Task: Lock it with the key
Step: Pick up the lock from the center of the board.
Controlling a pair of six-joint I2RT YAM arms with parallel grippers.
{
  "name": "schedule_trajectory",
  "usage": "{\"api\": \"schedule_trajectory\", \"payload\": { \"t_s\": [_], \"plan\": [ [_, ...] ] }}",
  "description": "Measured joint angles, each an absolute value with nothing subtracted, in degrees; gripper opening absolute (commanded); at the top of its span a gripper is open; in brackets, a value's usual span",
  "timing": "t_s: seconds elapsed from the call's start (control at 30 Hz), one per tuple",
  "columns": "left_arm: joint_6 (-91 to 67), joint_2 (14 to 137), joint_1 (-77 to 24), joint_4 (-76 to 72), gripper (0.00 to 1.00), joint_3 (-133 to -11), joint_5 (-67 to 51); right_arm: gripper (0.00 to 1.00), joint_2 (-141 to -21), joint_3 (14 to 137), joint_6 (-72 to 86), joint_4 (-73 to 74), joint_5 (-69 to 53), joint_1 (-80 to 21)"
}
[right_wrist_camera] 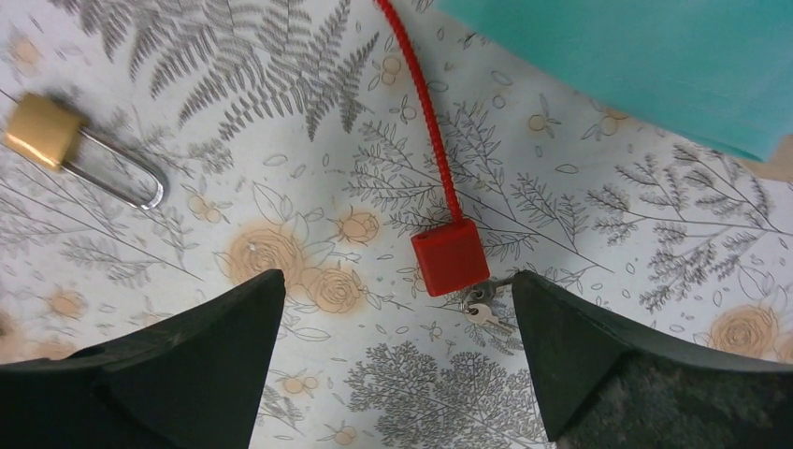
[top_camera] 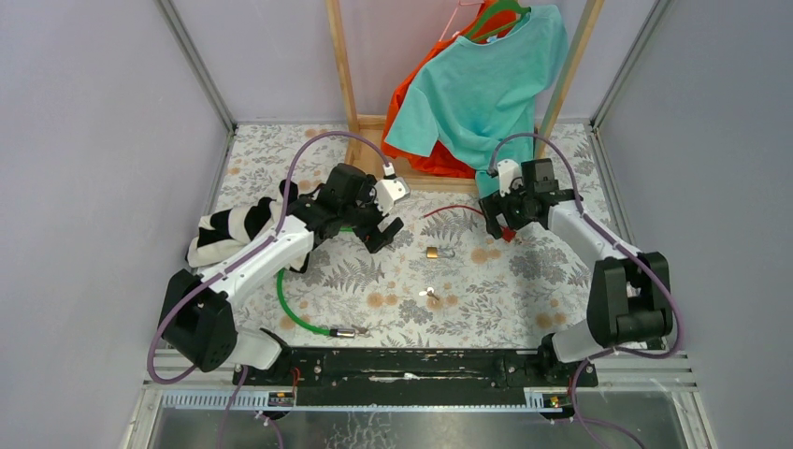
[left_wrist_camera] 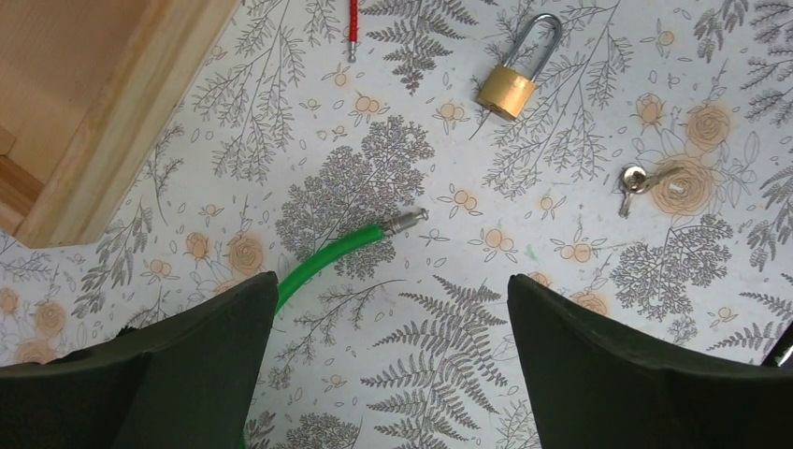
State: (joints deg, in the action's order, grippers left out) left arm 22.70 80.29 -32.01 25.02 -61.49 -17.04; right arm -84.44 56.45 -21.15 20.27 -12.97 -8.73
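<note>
- Hovering above the table (left_wrist_camera: 393, 374), our left gripper (left_wrist_camera: 393, 290) has its jaws spread wide with nothing between them. The metal tip of a green cable (left_wrist_camera: 337, 251) lies just below it.
- Farther out from that gripper we see the brass padlock (left_wrist_camera: 510, 89) lying flat, with the loose key (left_wrist_camera: 634, 180) near it but apart.
- Our right gripper (right_wrist_camera: 397, 281) is likewise spread and empty, poised over a red lock (right_wrist_camera: 451, 259) with a small key (right_wrist_camera: 482, 311) at its lower edge. We cannot tell if that key is seated.
- We judge the padlock dense, rigid and smooth, likely to slide on the patterned surface. We would pinch its body across the flat faces, leaving the keyhole end free.
- We judge the key light, thin and hard to lift from where it lies flat. We would take it by its round head, so the blade is left free.
- Whether the padlock's shackle is latched, we cannot tell.
</note>
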Motion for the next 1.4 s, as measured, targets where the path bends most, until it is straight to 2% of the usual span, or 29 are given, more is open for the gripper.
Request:
{"api": "schedule_trajectory", "payload": {
  "t_s": [0.37, 0.77, 1.07, 1.13, 1.27, 1.4],
  "plan": [
    [22.68, 80.53, -32.03, 25.04, 1.00, -61.47, -20.62, 0.93, -94.56, 58.78, -37.36, 25.17, -13.26, -6.17],
    [22.68, 82.13, -32.01, 26.00, 1.00, -61.95, -21.76, 0.77, -103.61, 66.81, -48.93, 31.92, -18.11, -3.79],
    [22.65, 82.41, -32.01, 26.76, 1.00, -62.02, -21.93, 0.65, -104.42, 66.15, -51.75, 31.20, -19.16, -3.79],
    [22.65, 82.41, -32.01, 26.85, 1.00, -62.02, -22.04, 0.61, -104.42, 65.63, -52.23, 30.98, -19.18, -3.79],
    [22.65, 82.43, -32.01, 26.94, 1.00, -62.02, -22.09, 0.45, -104.42, 64.79, -53.71, 30.48, -19.09, -3.79],
    [22.65, 82.43, -32.01, 27.05, 1.00, -62.04, -22.09, 0.15, -104.36, 64.69, -54.39, 29.98, -18.98, -3.73]
  ]
}}
